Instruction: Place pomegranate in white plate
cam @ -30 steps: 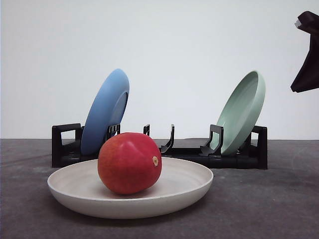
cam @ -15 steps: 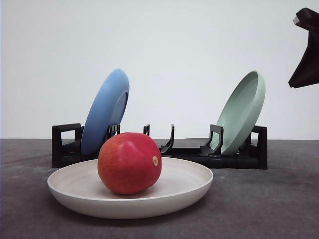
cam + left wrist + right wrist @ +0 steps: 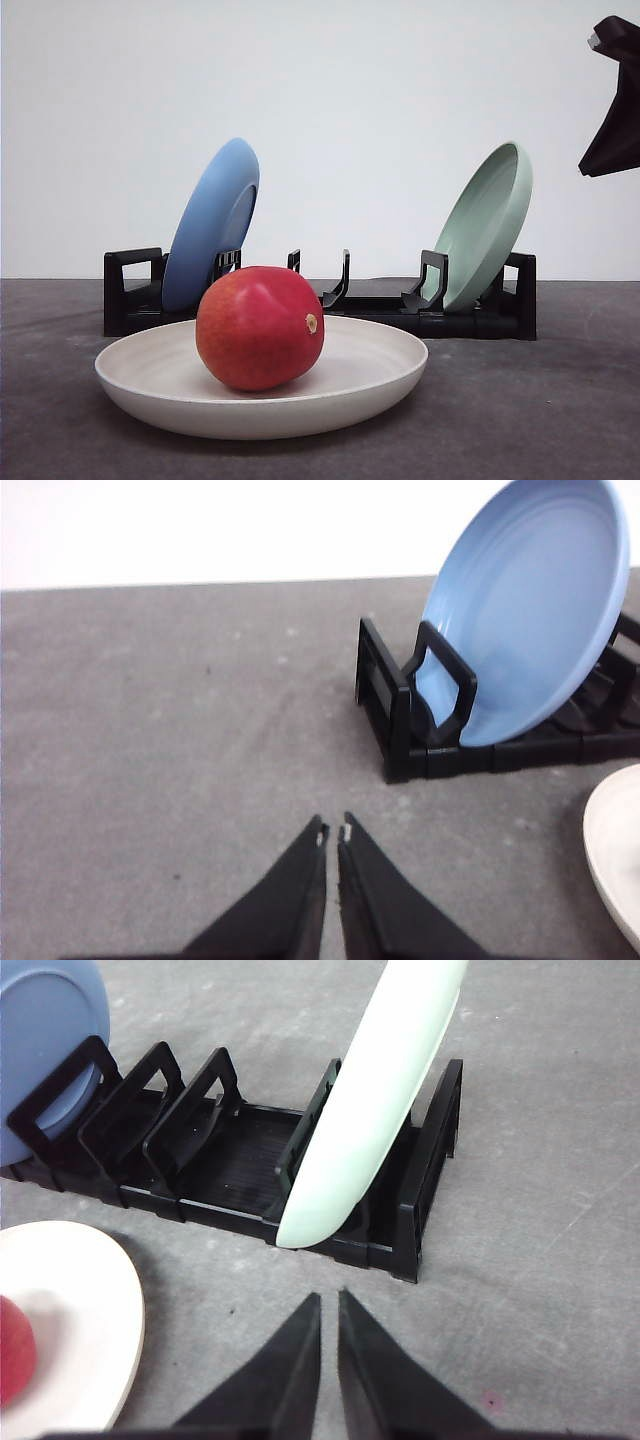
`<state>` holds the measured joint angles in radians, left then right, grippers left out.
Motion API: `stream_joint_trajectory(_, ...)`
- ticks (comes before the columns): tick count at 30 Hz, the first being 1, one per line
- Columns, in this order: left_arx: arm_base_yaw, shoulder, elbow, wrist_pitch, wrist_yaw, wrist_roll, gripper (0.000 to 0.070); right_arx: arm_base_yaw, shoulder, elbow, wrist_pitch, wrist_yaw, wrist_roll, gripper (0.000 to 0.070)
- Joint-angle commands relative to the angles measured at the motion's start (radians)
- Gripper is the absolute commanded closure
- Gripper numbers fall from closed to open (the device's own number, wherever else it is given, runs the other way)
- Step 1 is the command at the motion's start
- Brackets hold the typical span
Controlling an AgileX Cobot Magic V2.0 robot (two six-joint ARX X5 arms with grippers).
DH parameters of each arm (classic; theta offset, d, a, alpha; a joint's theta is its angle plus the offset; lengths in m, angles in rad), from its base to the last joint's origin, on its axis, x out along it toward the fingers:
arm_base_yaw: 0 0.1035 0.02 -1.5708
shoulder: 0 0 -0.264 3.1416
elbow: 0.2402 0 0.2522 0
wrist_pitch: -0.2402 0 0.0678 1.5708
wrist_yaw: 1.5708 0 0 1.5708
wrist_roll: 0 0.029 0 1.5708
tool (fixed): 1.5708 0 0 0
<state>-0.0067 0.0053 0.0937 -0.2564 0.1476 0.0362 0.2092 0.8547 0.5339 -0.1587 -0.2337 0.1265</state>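
A: Anything changed since a second ago?

B: Little. The pomegranate [image 3: 259, 327] sits as before; the right arm [image 3: 614, 100], high at the front view's edge, has lifted slightly.

A: The fruit?

B: Glossy red, with a pale tan stem spot, resting inside the white plate [image 3: 380, 378], in front of the black dish rack [image 3: 480, 322] holding the blue plate [image 3: 211, 222] and pale green plate [image 3: 486, 224].

A: Grippers?

B: The left gripper [image 3: 333, 832] and right gripper [image 3: 329, 1298] are both clenched on nothing, well apart from the fruit.
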Motion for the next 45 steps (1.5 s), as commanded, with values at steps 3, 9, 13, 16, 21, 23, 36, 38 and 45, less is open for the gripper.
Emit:
stream_joint_trajectory(3,0.002,-0.003,-0.039,0.048,-0.017,-0.003,0.07,0.003,0.006,0.001,0.01,-0.001,-0.01,0.0676)
stream_joint_trajectory(9,0.002,-0.003,-0.082,0.098,-0.039,-0.007,0.07,0.003,0.006,0.001,0.01,-0.001,-0.01,0.0676)
stream_joint_trajectory(13,0.002,-0.003,-0.082,0.114,-0.056,-0.007,0.07,0.003,0.006,0.001,0.01,-0.001,-0.01,0.0676)
stream_joint_trajectory(16,0.002,-0.003,-0.082,0.117,-0.056,-0.007,0.07,0.003,0.006,0.001,0.01,-0.001,-0.01,0.0676)
stream_joint_trajectory(21,0.002,-0.003,-0.082,0.118,-0.056,-0.007,0.07,0.003,0.006,0.001,0.01,-0.001,-0.01,0.0676)
stream_joint_trajectory(23,0.002,-0.003,-0.082,0.118,-0.056,-0.007,0.07,0.003,0.006,0.001,0.01,-0.001,-0.01,0.0676)
stream_joint_trajectory(36,0.002,-0.002,-0.082,0.118,-0.056,-0.007,0.07,0.003,-0.003,0.001,0.002,0.003,-0.042,0.0676)
stream_joint_trajectory(38,0.002,-0.003,-0.082,0.118,-0.056,-0.007,0.07,0.0,-0.039,0.0,-0.035,0.026,-0.108,0.0676)
stream_joint_trajectory(45,0.002,-0.002,-0.082,0.118,-0.056,-0.007,0.07,-0.026,-0.252,-0.119,-0.074,0.129,-0.145,0.0675)
